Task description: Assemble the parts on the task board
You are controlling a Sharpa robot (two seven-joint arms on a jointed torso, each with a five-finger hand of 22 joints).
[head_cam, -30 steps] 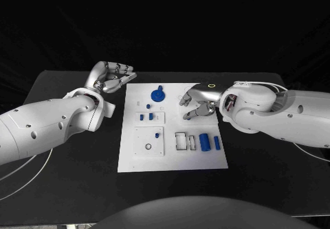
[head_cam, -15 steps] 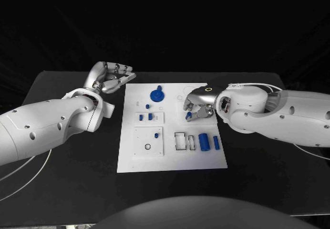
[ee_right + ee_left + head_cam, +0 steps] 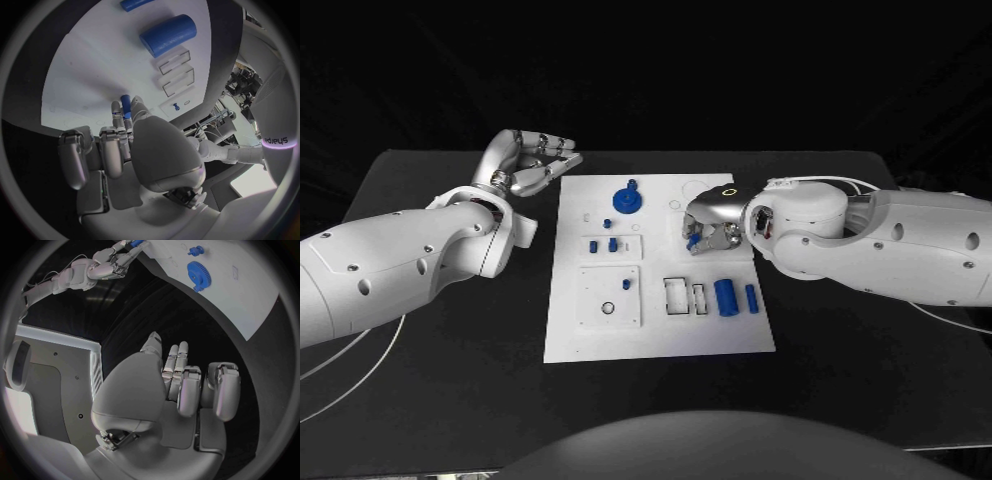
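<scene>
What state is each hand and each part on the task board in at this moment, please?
left hand: fingers curled, holding nothing, off the board.
right hand: pinching a small blue peg over the board.
task board: flat on the table.
blue gear: on the board.
large blue cylinder: lying on its side.
thin blue cylinder: lying beside it.

Dim surroundings, black backdrop; overhead light whitens the task board (image 3: 661, 330). Tabletop (image 3: 877, 380) matte, without glare. Wrist views fisheye-bent, dark-vignetted, soft at rims.
</scene>
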